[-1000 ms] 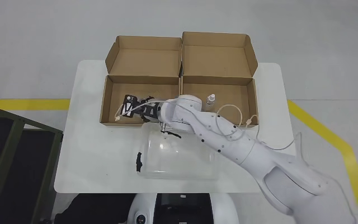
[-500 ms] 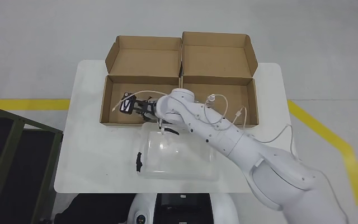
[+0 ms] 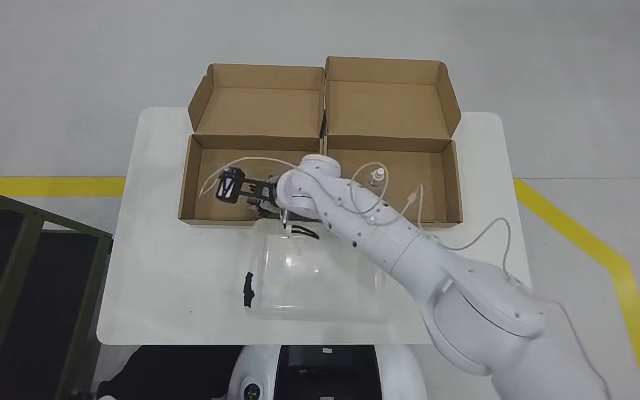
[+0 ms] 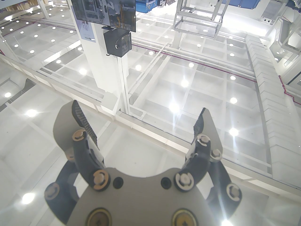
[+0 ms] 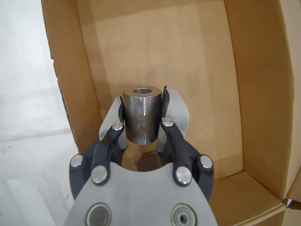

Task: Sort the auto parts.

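Gripping a steel bushing (image 5: 142, 118) by its curved sides, the right gripper (image 5: 143, 105) has one ribbed pad pressed on either flank. The bored end faces away from the wrist. The part sits over the floor of the left-hand cardboard box (image 5: 254, 71). The left gripper (image 4: 138, 109) points at the ceiling, fingers spread wide.

Metal bushing (image 5: 141, 116) over left box (image 3: 205, 160)
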